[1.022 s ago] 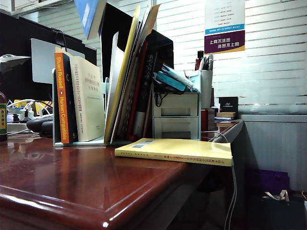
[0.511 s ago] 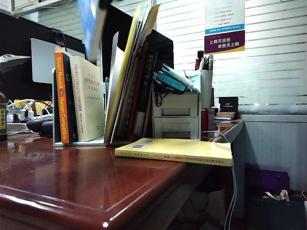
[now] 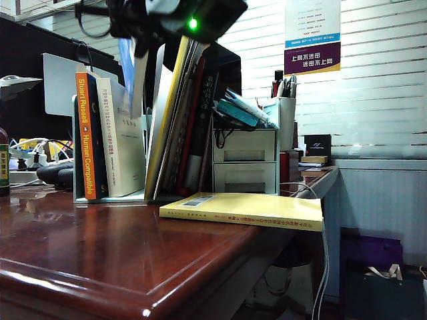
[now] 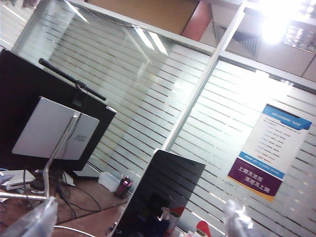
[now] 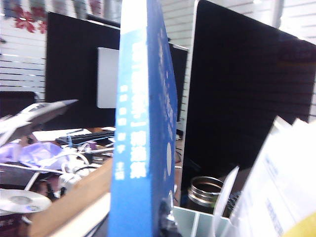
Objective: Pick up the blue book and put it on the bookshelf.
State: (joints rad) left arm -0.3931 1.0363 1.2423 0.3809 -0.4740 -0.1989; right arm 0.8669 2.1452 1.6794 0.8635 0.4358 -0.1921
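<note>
Yellow book [image 3: 243, 209] lies flat at the near desk [image 3: 100, 253] edge. Behind it, bookshelf [image 3: 110, 197] with upright books. Right gripper [image 3: 143, 43] above the shelf, clamped on blue book [image 5: 145, 133], held upright over a slot beside the cream book. Left gripper [image 4: 138, 222]: jaws spread wide, empty, facing the monitors [image 4: 54, 108].

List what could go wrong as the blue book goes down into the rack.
The right gripper holds the blue book upright above the bookshelf.
1. The slot beside the cream paperback looks narrow; the lower edge could catch on that book or on the upright divider.
2. The grip sits at one edge, so the book might pivot or slip.
3. The leaning books could be nudged over.
The left gripper stands open, away from the rack, pointing up.
</note>
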